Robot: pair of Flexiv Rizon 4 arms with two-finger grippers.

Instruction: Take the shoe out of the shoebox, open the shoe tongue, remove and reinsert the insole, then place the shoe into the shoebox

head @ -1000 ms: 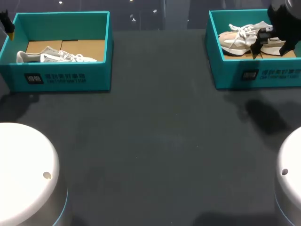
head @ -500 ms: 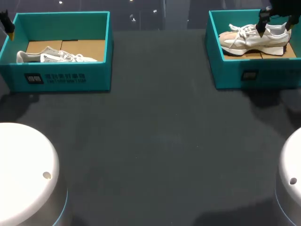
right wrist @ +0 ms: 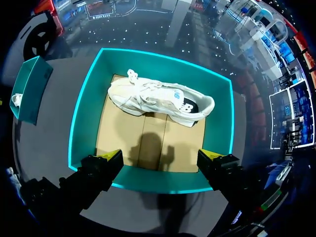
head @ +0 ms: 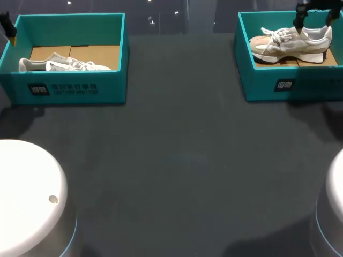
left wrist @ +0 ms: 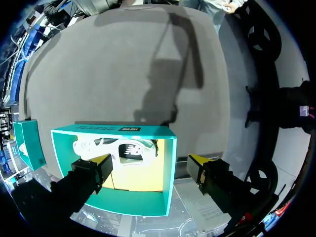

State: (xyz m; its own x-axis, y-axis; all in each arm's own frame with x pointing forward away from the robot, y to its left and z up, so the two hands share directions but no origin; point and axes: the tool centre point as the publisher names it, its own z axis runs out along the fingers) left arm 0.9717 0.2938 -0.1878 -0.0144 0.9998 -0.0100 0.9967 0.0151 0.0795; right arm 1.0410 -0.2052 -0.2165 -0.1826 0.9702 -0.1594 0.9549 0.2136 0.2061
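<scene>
Retreat on the right side: the right gripper (head: 314, 15) was high over the shoe (head: 289, 45) a second ago, hiding its heel end. Now it's moved into the top right corner of the head view with nothing in it. The shoe sits on its sole in the right shoebox (head: 257, 80), upper right of the frame, toe pointing frame-left.

Honestly can't tell if that's a finished drop-off or a grab that didn't take. Either way the shoe is in the box and nothing is holding it, so if the insole work isn't done, it needs a fresh grasp.

Pose-wise, the right arm hangs above its box looking straight down. Its fingers are spread wide, with the yellow tips about over the near wall and the shoe ahead of them by the far wall.

The left gripper (left wrist: 148, 163) hasn't budged; it only peeks in at the upper left edge. It's spread too, hovering over the left shoebox (head: 69, 88) with the other shoe (head: 59, 64) inside.
</scene>
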